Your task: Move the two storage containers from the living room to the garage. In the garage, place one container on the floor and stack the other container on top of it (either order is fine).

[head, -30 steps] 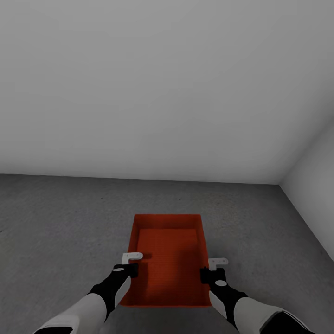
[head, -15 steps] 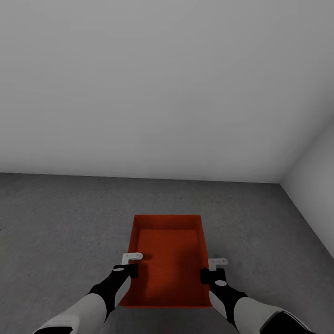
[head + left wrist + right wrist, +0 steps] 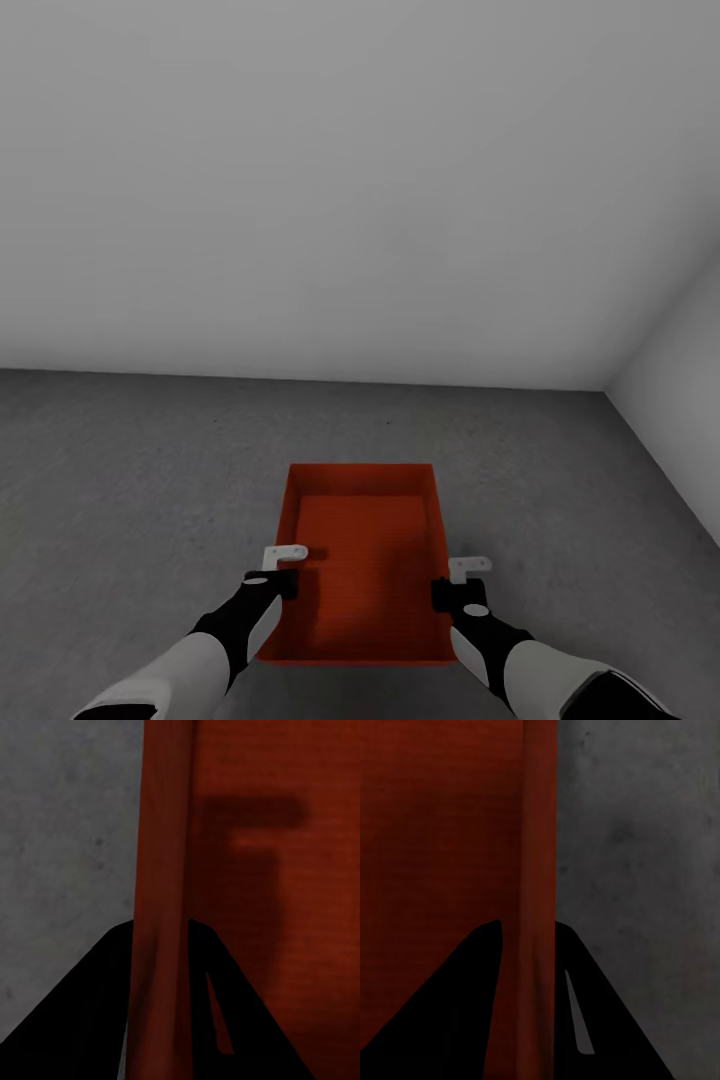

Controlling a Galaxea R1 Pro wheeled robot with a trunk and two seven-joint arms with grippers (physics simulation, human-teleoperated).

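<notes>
Over the dark grey concrete floor (image 3: pixel 120 500), near the garage's corner of pale walls (image 3: pixel 350 180), you are holding one orange-red storage container (image 3: pixel 365 560) between both arms. Your left gripper (image 3: pixel 283 568) is pinching its left wall and your right gripper (image 3: pixel 456 582) its right wall, fingers straddling each rim. Only the floor and walls are shifting slightly up in your head view from a second ago; container and arms are sitting just as before.
</notes>
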